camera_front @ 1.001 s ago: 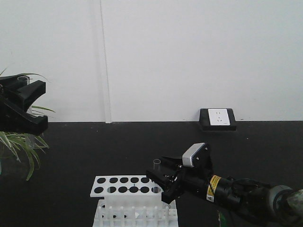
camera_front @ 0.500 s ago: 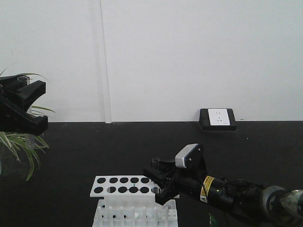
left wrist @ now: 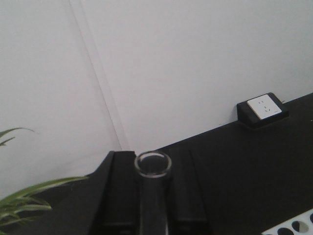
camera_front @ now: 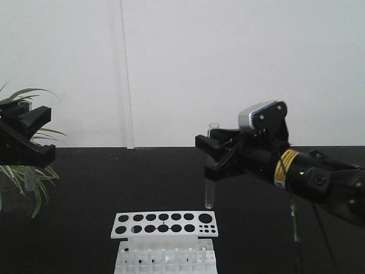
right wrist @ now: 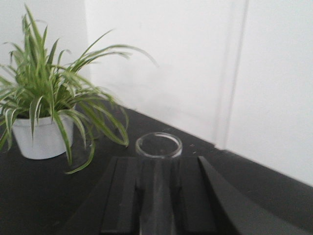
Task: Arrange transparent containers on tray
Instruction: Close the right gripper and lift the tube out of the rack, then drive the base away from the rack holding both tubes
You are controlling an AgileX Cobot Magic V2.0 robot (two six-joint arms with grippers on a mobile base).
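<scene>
Three cameras cover one black table.
The front camera looks level across the table at the white wall, the rack low at centre. Each wrist camera sits just behind its fingers and faces that wall: the left gripper with the left test tube fills its frame's lower centre, the right gripper with the right test tube likewise. The plant shows at left in all three views.

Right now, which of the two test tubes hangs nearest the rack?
The tube in the right end effector, upright above the rack; the left end effector's tube is far left.
</scene>
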